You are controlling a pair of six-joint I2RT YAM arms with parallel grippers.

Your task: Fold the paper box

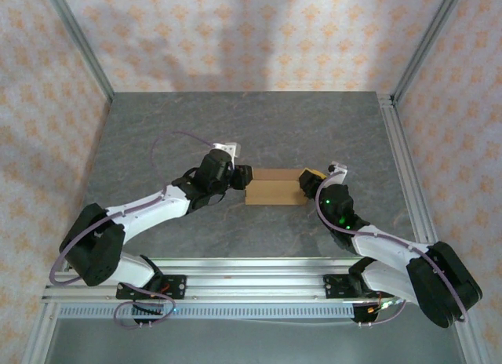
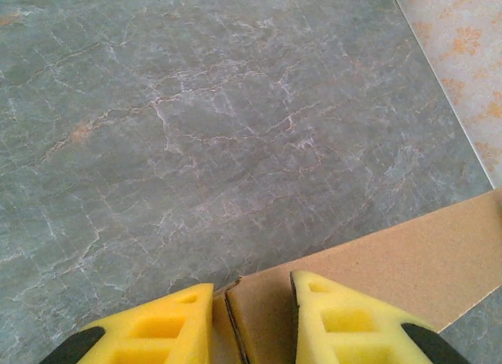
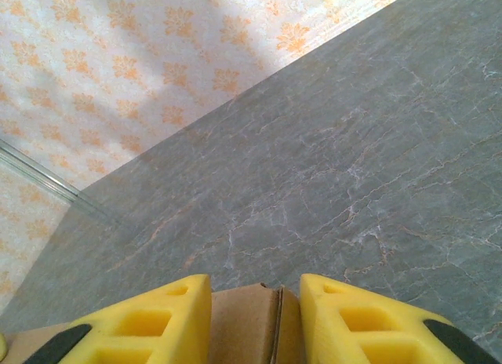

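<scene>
The paper box (image 1: 271,190), plain brown cardboard, hangs as a shallow folded block above the middle of the grey table, held between the two arms. My left gripper (image 1: 245,178) is at its left end. In the left wrist view the yellow fingers (image 2: 161,329) press on a doubled cardboard wall of the box (image 2: 408,254), so the left gripper (image 2: 251,325) is shut on it. My right gripper (image 1: 308,183) is at the right end. There too, layered cardboard of the box (image 3: 239,311) sits tight between the yellow pads, and the right gripper (image 3: 255,321) is shut on it.
The grey marbled table (image 1: 259,129) stretches free behind and in front of the box. Aluminium rails run along the right edge (image 1: 408,176) and the near edge (image 1: 259,271). Patterned orange walls (image 1: 235,34) enclose the back and sides.
</scene>
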